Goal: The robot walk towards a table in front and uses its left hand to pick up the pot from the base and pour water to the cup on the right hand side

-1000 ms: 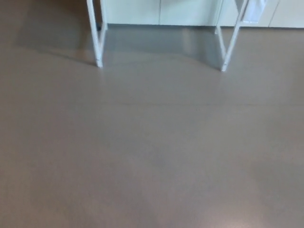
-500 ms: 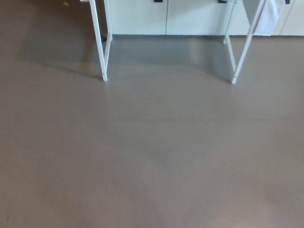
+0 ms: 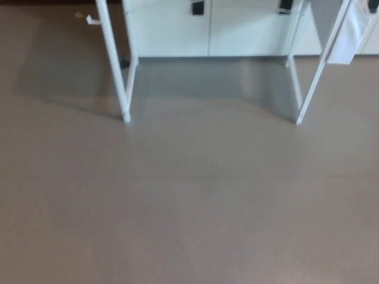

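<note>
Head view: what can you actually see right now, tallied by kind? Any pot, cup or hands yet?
White table legs: 4 (near left, near right, back left, back right)
Dark cabinet handles: 3
White cloth hanging at right: 1
Pot: 0
Cup: 0
Robot hands: 0
Total: 8 things in view

Table legs (image 3: pixel 115 65) (tops cut off)
</note>
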Robot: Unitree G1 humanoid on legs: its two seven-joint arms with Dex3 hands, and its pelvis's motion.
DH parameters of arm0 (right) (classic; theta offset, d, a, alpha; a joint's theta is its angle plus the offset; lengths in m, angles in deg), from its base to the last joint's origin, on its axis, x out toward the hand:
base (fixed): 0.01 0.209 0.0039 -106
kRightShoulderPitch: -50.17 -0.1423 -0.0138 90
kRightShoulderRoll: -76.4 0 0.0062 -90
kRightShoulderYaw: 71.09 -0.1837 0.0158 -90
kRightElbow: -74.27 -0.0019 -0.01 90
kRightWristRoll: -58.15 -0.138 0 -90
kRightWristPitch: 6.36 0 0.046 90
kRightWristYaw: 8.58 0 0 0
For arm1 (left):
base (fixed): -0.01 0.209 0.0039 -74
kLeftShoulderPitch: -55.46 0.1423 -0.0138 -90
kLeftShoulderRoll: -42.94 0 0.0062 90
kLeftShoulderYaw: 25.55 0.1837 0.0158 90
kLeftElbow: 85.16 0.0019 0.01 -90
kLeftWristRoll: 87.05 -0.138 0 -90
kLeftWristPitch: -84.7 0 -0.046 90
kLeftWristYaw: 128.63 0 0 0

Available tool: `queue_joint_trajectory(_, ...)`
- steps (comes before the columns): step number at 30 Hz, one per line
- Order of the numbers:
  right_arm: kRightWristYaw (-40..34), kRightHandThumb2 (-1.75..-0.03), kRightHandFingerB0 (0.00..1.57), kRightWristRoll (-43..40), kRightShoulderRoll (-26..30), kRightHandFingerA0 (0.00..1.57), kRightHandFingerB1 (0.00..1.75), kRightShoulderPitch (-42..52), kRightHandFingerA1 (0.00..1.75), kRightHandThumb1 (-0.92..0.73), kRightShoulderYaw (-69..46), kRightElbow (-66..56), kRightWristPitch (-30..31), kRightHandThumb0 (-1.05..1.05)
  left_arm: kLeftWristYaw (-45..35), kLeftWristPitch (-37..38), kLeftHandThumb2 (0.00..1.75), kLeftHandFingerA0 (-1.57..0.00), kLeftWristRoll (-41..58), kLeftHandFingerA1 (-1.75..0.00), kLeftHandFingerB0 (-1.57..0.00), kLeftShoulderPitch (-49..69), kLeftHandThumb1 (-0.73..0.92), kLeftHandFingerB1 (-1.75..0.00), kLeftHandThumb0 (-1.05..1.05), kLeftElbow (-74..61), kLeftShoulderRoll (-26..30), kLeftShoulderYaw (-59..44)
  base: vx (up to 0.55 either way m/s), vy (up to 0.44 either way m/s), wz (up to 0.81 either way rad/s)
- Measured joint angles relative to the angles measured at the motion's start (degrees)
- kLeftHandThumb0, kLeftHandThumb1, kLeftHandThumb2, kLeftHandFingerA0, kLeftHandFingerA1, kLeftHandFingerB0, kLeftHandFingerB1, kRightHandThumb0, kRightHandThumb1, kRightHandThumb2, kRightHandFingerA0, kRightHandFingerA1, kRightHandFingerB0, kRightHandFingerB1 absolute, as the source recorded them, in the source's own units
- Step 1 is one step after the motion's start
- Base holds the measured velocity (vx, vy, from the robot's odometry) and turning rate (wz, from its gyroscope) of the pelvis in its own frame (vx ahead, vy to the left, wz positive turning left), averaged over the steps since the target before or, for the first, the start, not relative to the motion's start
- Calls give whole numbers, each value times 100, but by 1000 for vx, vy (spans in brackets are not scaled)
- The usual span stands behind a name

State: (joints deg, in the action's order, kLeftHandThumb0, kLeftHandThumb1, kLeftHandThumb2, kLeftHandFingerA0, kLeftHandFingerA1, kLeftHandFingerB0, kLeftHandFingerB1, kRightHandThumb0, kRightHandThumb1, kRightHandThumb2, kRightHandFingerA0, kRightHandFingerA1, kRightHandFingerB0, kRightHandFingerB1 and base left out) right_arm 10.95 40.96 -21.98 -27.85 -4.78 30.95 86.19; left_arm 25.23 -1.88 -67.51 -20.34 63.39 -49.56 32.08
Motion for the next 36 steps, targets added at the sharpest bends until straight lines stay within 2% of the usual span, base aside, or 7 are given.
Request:
queue_joint_trajectory(6, 21, -86, 13, 4, -21, 47, 48, -4, 63, -39, 80, -24, -9, -19, -51, 53, 82, -43, 20, -60, -13, 37, 35, -48, -11, -157, 50, -6, 385, 240, -18)
queue_joint_trajectory(7, 23, -56, 24, 8, -20, 55, 33, 14, 45, -55, 86, 13, -13, -24, -51, 53, 82, -45, 22, -61, -15, 70, 34, -49, -11, -159, 49, -6, 306, 90, 9)
queue_joint_trajectory(9, 32, -56, 25, 23, -18, 55, 33, 43, 45, -54, 102, 43, -26, -25, -46, 53, 54, -58, 26, -44, -31, 119, 49, -33, -13, -137, 44, -9, 352, 51, 12)
queue_joint_trajectory(22, 37, -85, 14, 61, 46, 48, 49, 66, 63, -38, 184, -153, -38, -18, -33, 98, 81, -46, 86, -62, -15, 145, 32, -49, -14, 33, 12, 6, 416, -90, 3)
queue_joint_trajectory(23, 29, -56, 26, 64, 48, 56, 34, 80, 45, -55, 189, -166, -35, -22, -30, 101, 81, -44, 87, -61, -15, 158, 33, -49, -14, 32, 12, 13, 286, -26, -14)
queue_joint_trajectory(31, 10, -85, 14, 104, 90, 48, 49, 57, 63, -37, 210, 129, -76, -19, -17, 110, 82, -47, 91, -62, -17, 85, 33, -49, -14, 86, 7, 49, 350, 150, -13)
queue_joint_trajectory(36, 12, -56, 25, 135, 60, 53, 34, 134, 45, -55, 334, -175, -99, -25, -13, 149, 82, -43, 98, -60, -14, 42, 34, -48, -15, 51, 118, 67, 348, 173, -1)
